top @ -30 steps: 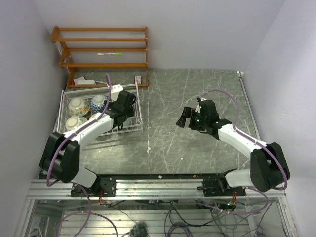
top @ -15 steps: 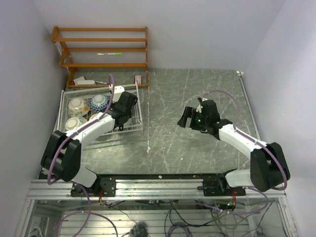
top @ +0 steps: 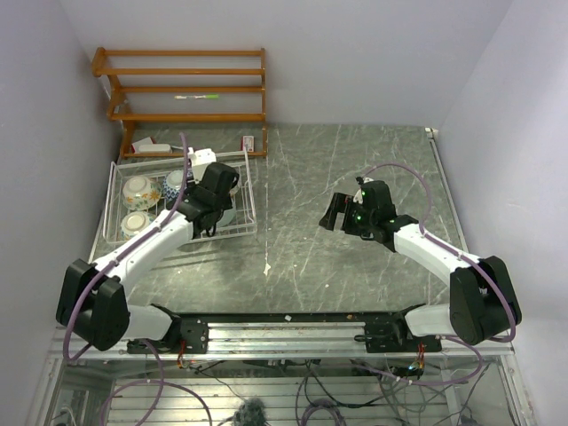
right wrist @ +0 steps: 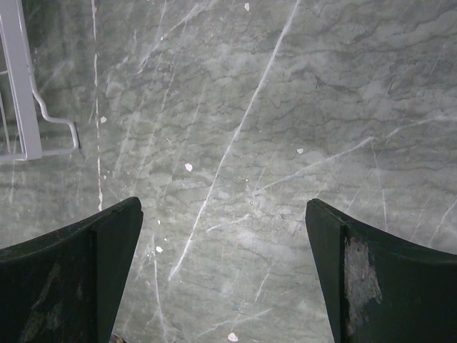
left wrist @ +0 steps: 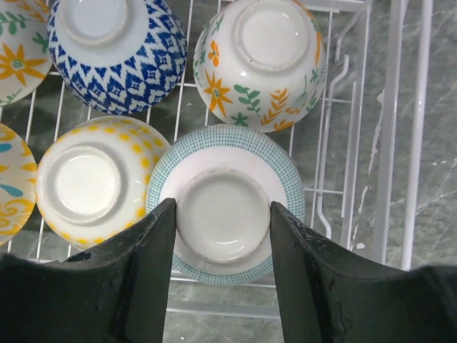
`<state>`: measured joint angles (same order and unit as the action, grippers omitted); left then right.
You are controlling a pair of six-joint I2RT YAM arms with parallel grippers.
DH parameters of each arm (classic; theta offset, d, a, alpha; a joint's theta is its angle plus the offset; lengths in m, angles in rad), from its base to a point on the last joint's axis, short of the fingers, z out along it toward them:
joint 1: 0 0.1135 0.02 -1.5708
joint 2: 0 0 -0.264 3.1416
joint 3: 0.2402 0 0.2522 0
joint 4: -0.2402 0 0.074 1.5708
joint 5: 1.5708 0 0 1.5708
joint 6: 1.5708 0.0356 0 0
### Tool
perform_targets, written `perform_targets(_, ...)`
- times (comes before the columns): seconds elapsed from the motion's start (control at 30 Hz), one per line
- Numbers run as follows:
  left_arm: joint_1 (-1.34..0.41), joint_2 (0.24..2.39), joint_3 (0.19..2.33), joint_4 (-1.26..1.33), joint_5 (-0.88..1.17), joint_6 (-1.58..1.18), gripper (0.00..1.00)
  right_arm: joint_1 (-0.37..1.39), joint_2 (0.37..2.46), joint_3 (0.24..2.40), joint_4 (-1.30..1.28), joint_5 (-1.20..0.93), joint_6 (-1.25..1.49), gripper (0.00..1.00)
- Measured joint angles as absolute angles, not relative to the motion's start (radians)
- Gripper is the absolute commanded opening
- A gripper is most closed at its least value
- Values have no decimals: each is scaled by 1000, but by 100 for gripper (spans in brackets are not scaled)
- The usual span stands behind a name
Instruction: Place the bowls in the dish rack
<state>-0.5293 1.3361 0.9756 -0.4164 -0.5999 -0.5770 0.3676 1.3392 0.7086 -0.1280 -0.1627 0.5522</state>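
The white wire dish rack (top: 112, 200) stands at the left of the table. In the left wrist view several bowls sit upside down on its grid (left wrist: 389, 143): a blue patterned one (left wrist: 118, 57), an orange floral one (left wrist: 260, 61), a yellow dotted one (left wrist: 89, 182) and a pale teal bowl (left wrist: 225, 153) at the near right. My left gripper (left wrist: 223, 206) is over the rack (top: 211, 213), its fingers pressed against both sides of the teal bowl's foot ring. My right gripper (top: 330, 213) hangs open and empty over bare table (right wrist: 225, 221).
A brown wooden shelf unit (top: 182, 84) stands at the back left, behind the rack, with small items on the table at its foot. The rack's right corner (right wrist: 21, 86) shows at the left edge of the right wrist view. Walls close in on three sides.
My left arm's elbow and shoulder link have swung left and lower, while its gripper has stayed over the rack's right part. The right arm has not moved.
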Motion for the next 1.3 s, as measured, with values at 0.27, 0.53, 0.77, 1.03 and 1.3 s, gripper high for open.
perform_targets(0.27, -529, 1357, 976, -405, -533, -574, 41, 368, 1332, 709, -126, -165, 552, 98)
perform_targets(0.53, -529, 1435, 975, -347, -498, -574, 41, 363, 1324, 709, -126, -165, 552, 98)
perform_targets(0.77, -529, 1474, 975, -303, -492, -569, 48, 355, 1324, 708, -126, -165, 549, 98)
perform_targets(1.03, -532, 1479, 975, -294, -491, -568, 78, 349, 1324, 690, -126, -165, 548, 99)
perform_targets(1.3, -532, 1466, 975, -290, -488, -572, 99, 347, 1307, 686, -126, -167, 548, 99)
